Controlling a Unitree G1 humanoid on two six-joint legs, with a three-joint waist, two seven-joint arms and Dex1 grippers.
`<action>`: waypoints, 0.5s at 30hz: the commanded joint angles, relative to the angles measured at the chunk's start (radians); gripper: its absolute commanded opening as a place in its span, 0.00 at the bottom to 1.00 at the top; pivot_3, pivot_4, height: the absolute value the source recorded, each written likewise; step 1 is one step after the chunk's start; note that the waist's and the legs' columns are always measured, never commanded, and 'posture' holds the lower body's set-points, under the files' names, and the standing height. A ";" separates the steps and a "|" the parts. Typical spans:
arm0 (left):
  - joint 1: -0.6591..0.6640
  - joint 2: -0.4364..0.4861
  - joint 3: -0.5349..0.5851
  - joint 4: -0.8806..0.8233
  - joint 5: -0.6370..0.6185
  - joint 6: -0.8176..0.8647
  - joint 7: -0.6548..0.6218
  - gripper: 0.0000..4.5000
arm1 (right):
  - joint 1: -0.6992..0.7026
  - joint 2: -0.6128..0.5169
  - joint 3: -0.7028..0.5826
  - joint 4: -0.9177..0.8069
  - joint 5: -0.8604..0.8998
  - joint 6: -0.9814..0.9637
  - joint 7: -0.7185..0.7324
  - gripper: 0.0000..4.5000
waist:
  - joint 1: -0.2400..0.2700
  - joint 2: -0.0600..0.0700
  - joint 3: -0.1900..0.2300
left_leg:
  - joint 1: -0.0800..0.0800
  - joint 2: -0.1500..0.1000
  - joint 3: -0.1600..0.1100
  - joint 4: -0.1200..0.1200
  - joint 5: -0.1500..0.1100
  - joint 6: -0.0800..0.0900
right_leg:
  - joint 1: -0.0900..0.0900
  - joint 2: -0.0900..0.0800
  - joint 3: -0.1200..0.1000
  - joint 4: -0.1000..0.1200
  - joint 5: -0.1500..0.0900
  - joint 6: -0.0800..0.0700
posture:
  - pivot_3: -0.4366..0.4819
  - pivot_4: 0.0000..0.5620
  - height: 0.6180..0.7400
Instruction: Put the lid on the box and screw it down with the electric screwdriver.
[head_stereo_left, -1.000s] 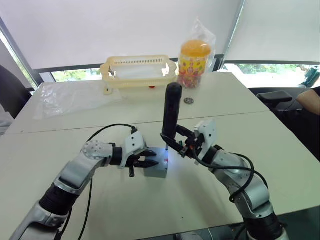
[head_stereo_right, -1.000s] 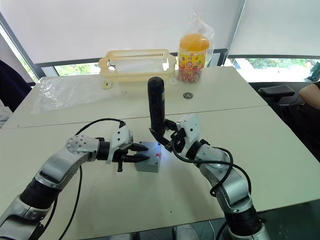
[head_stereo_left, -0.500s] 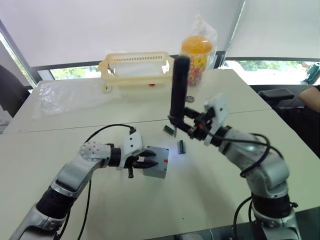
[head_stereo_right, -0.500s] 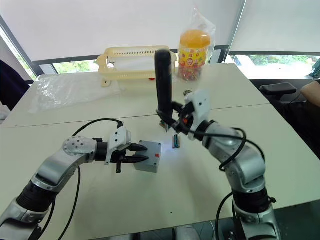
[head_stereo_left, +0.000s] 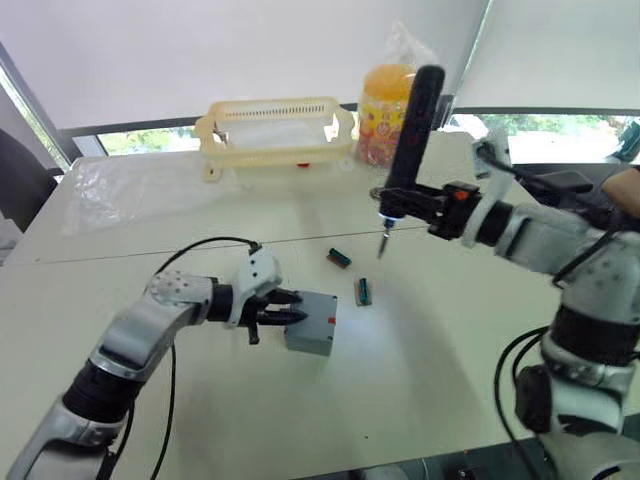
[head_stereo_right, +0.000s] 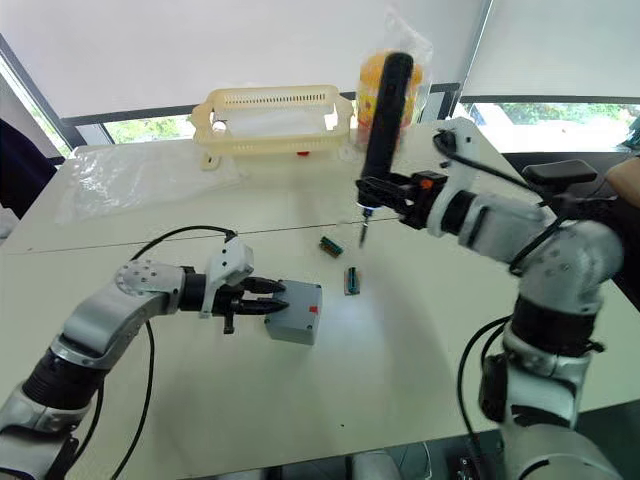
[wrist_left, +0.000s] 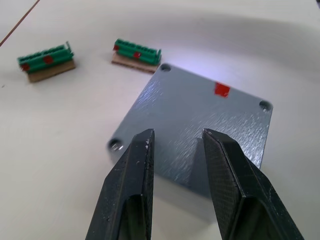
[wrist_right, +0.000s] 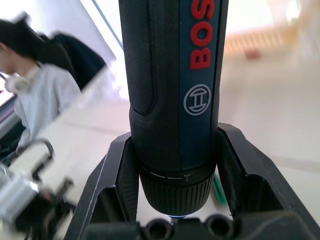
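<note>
White tabletop under bright windows: from the head I see my right gripper (head_stereo_left: 425, 203) clamping the electric screwdriver (head_stereo_left: 407, 140) upright, well clear of the box (head_stereo_left: 311, 322). My left wrist view shows the lid (wrist_left: 200, 115) seated, left gripper (wrist_left: 176, 146) slightly parted against its edge. Next, I judge, carry the screwdriver off to the right, away from the box.
</note>
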 joint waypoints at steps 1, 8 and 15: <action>-0.038 0.079 0.076 -0.079 -0.063 0.044 -0.054 0.33 | 0.010 -0.213 0.049 0.098 0.171 0.083 0.051 0.39 | 0.003 0.000 0.000 | -0.002 0.000 0.000 0.000 0.000 0.000 | -0.002 0.000 0.000 0.000 0.000 0.000 | 0.48 0.27 1.00; 0.027 0.251 0.130 -0.197 -0.124 0.087 -0.134 0.33 | 0.169 -0.462 0.261 0.243 0.394 0.087 0.021 0.39 | -0.008 0.002 0.003 | -0.004 0.000 0.004 -0.002 -0.007 0.012 | -0.005 0.000 0.002 -0.005 -0.003 0.001 | 0.48 0.27 1.00; 0.029 0.278 0.151 -0.288 -0.200 0.118 -0.119 0.33 | 0.228 -0.459 0.338 0.349 0.519 0.087 -0.093 0.39 | 0.000 0.002 0.006 | -0.004 0.000 0.004 0.003 -0.006 0.011 | -0.005 0.001 0.003 0.000 -0.003 0.000 | 0.48 0.27 1.00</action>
